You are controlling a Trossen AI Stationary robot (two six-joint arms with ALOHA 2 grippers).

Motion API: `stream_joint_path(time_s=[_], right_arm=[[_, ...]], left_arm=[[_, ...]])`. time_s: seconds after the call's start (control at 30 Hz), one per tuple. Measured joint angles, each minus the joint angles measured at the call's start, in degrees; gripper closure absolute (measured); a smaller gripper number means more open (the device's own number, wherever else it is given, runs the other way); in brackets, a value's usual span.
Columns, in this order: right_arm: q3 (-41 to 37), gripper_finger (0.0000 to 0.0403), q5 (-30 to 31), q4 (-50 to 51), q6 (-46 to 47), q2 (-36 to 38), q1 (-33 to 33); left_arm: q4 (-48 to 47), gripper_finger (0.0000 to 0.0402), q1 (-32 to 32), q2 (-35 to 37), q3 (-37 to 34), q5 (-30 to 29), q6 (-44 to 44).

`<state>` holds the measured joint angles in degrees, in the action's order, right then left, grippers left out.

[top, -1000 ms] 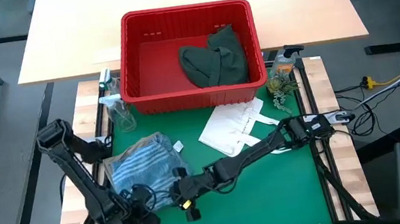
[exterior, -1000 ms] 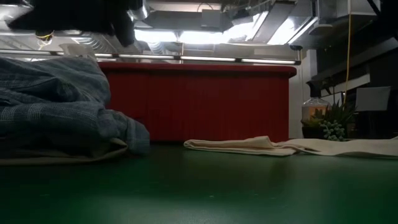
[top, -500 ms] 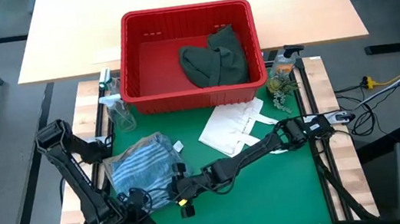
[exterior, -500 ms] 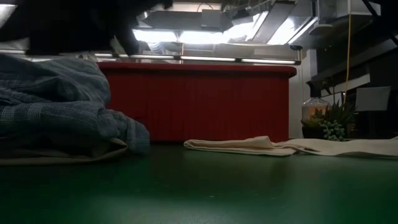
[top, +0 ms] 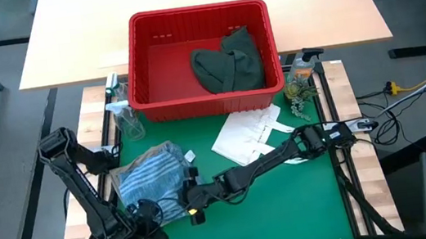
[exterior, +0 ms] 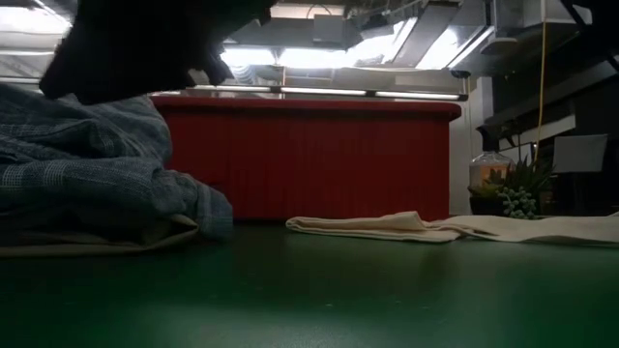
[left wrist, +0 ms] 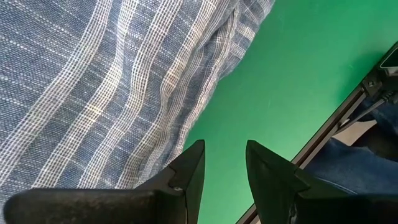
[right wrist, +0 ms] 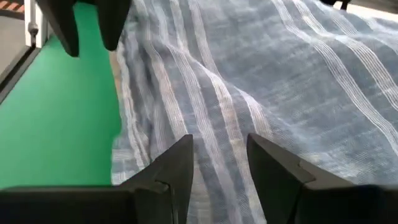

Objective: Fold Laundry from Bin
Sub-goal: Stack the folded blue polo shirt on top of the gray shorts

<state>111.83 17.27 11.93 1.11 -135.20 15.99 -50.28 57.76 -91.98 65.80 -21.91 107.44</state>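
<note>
The blue-white striped shirt (top: 153,175) lies crumpled on the green mat at the near left, on top of a tan layer (exterior: 97,242). My left gripper (top: 150,218) hovers open at the shirt's near edge (left wrist: 180,124), with bare mat between its fingers (left wrist: 222,165). My right gripper (top: 191,201) stands open at the shirt's right side, its fingers over the striped cloth (right wrist: 219,155); I cannot tell whether they touch it. The red bin (top: 133,64) stands at the far side and holds a dark green garment (top: 229,64).
A flat white tote bag (top: 248,135) lies on the mat right of the shirt. A spray bottle (top: 119,107) and a glass jar (top: 131,126) stand at the bin's left corner. A small plant (top: 300,91) and a bottle (top: 300,62) stand at its right.
My right gripper has turned at the wrist and edged a little toward the shirt, coming lower over its right side. The shirt has kept its place.
</note>
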Motion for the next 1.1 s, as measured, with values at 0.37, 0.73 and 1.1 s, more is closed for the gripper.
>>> stream_joint_path(time_s=[0.37, 0.73, 1.1], right_arm=[[0.02, 0.0293, -4.67, 3.41, 0.06, -1.88, -0.63], [0.00, 0.0387, -10.92, 11.16, 0.07, -1.88, -0.61], [0.02, 0.0398, -10.31, 16.62, 0.02, -1.81, -0.61]], left_arm=[[0.00, 0.0290, 0.00, 0.00, -0.04, 0.00, 0.00], [0.33, 0.0290, 0.02, 0.00, -0.04, -0.02, 0.33], [0.33, 0.0290, 0.02, 0.00, -0.04, -0.09, 0.25]])
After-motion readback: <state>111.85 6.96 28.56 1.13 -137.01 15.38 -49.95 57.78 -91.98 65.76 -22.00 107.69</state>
